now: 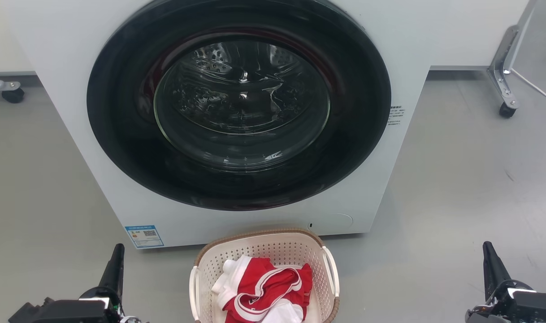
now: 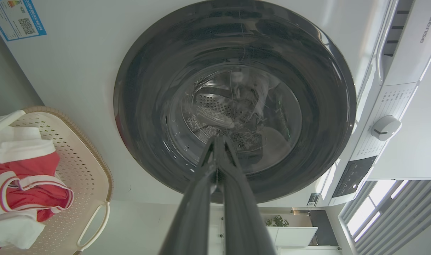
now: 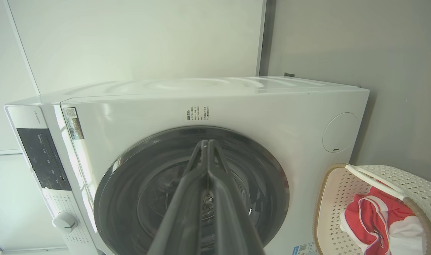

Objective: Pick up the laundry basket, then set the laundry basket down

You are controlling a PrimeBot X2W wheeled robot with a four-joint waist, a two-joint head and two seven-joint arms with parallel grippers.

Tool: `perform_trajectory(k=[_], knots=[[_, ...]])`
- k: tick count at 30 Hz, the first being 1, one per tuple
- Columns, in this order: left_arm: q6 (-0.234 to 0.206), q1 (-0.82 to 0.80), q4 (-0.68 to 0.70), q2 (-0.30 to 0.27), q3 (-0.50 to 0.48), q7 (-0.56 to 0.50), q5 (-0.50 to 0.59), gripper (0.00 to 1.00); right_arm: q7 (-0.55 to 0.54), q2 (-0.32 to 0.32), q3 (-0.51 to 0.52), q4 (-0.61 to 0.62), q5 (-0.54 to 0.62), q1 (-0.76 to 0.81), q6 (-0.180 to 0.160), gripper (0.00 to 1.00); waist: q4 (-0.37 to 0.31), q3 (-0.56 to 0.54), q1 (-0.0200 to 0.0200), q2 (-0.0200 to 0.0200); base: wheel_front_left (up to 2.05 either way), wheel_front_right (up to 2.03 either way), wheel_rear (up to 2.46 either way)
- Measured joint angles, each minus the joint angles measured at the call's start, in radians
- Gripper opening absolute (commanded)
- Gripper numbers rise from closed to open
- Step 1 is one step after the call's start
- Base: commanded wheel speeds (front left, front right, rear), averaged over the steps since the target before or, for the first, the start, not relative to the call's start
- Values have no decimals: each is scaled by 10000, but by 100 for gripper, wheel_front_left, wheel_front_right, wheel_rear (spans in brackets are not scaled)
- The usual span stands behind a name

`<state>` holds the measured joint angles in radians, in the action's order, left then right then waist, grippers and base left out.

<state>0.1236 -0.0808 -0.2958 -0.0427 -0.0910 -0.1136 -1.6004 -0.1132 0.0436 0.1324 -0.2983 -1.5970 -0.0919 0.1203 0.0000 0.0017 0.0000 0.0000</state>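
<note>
Locate the laundry basket at the bottom centre of the head view. It stands on the grey floor just in front of the washing machine, below its round dark door. You see a cream-white plastic body with rounded corners and walls pierced by rows of small holes. A brown woven-look band runs along the far end of the rim, and there is a white loop handle on each long side. A red and white garment lies crumpled inside. The near end is cut off by the picture edge. The left gripper has its two dark fingers pressed together, holding nothing; the right gripper is likewise closed and empty. In the head view each gripper stands well apart from the basket, one on either side.
</note>
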Motion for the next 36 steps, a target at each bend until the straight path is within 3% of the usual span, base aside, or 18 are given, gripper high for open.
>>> perform_trajectory(k=[36], knots=[[0,0,2,0,0,0,0,0,0,0,0,2,-2,1,0,0,0,2,0,0,0,0,0]])
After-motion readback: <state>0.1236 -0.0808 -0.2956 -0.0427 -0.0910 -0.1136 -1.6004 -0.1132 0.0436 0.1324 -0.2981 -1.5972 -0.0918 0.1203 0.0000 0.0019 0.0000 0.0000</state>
